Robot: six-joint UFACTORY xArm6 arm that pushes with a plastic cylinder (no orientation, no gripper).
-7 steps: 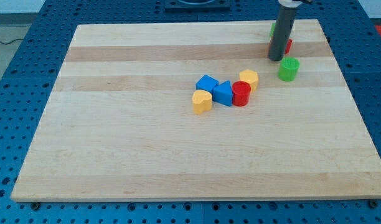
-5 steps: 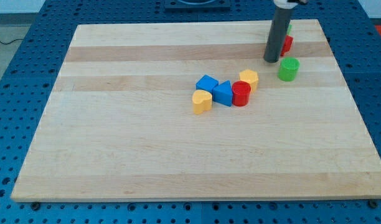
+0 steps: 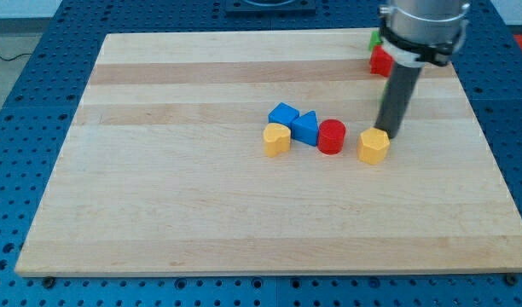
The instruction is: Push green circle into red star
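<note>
- Dark rod serving as the end effector: it comes down from a grey cuff near the view's top right and holds nothing, since it is a plain rod with no jaws. The tip rests on the surface at the upper right corner of a yellow hexagonal block, touching it or just beside it.
- Left of that block, a little apart, stands a red cylinder, the right-hand end of a tight cluster near the surface's middle.
- The cluster runs on to the view's left: a blue wedge-like block touching the cylinder, a blue cube-like block above and left of it, and a rounded yellow block at the left end.
- The red star lies near the top right edge, well above the tip, with its right side hidden behind the rod.
- A sliver of a green block shows just above the star, at the surface's edge; its shape cannot be told.
- The green circle does not show as a circle anywhere; whether it sits behind the rod cannot be told.
- The light wooden surface lies on a blue perforated table.
</note>
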